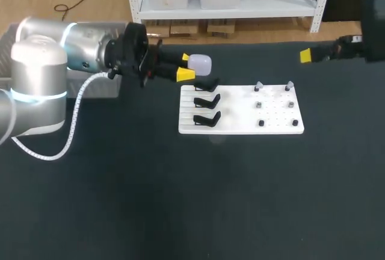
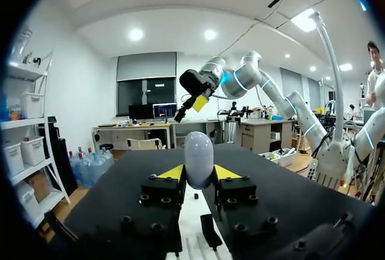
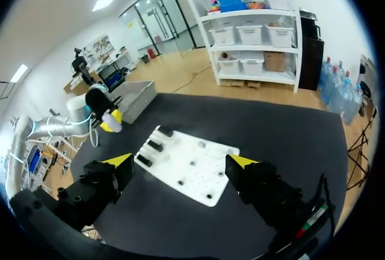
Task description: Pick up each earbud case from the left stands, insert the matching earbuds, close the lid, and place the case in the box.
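Fingers of the left gripper (image 1: 183, 66) pinch narrowly on a pale earbud case (image 1: 201, 62), held in the air just over the far left corner of the white board (image 1: 240, 129), in the head view. Three black stands (image 1: 207, 100) on the board's left side carry nothing. The right arm (image 1: 344, 47) hangs well apart at the far right of the dark table (image 1: 180, 212), one yellow tip showing and the rest cut off. Small pegs (image 1: 275, 105) dot the board's right half; whether earbuds sit on them is too small to tell.

From the left wrist, both yellow tips press the case's flanks from two sides, the case upright between them. No seam shows, so whether the lid is up or down cannot be made out. The board lies under the gripper, mostly hidden by its body.

From the right wrist, the right gripper (image 3: 180, 162) is spread wide and empty, high over the board. The grey box (image 3: 137, 96) sits just beyond the left arm.

The pick-up looks done for this case, with opening the lid most likely the step in hand. That likely calls for the lid facing up, a steady left hold, and the right gripper coming to the held case.
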Tool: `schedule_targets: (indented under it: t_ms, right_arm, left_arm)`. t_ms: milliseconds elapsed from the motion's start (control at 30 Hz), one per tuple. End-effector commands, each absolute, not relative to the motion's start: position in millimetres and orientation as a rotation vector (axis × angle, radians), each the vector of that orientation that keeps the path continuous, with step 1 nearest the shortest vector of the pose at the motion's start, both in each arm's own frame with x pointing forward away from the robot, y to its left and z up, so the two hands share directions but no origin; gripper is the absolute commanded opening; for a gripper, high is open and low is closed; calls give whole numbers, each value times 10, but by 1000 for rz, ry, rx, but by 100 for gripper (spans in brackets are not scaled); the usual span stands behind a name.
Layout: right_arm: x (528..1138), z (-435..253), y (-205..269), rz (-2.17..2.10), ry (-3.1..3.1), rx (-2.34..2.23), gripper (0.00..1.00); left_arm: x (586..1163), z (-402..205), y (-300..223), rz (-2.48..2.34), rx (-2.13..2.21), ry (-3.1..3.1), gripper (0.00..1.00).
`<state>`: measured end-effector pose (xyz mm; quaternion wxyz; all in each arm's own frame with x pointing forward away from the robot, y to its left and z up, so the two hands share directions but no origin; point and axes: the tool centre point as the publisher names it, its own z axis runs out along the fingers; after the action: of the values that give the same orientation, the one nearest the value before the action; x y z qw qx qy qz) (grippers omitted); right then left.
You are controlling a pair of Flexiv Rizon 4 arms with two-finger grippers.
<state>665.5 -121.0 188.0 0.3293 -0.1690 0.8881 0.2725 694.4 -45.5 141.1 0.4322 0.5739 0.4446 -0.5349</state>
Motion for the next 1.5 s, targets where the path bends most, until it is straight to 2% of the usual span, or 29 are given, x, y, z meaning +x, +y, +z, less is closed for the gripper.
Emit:
schedule_targets:
  t_ms: [33, 833, 1200, 1500]
  right_arm:
    - [6489, 1943, -1042, 687, 2351, -458, 100]
    - [6175, 1857, -109, 743, 2432, -611, 100]
    - [6235, 1813, 473, 817, 2432, -733, 100]
    - [6346, 1686, 729, 832, 2472, -759, 100]
  left_arm:
    - [6871, 1379, -429, -1323, 1400, 1117, 0]
    - [6797, 1297, -351, -1326, 1362, 1112, 0]
    - [6797, 1297, -351, -1326, 1362, 1112, 0]
    - [6797, 1297, -351, -1326, 1362, 1112, 0]
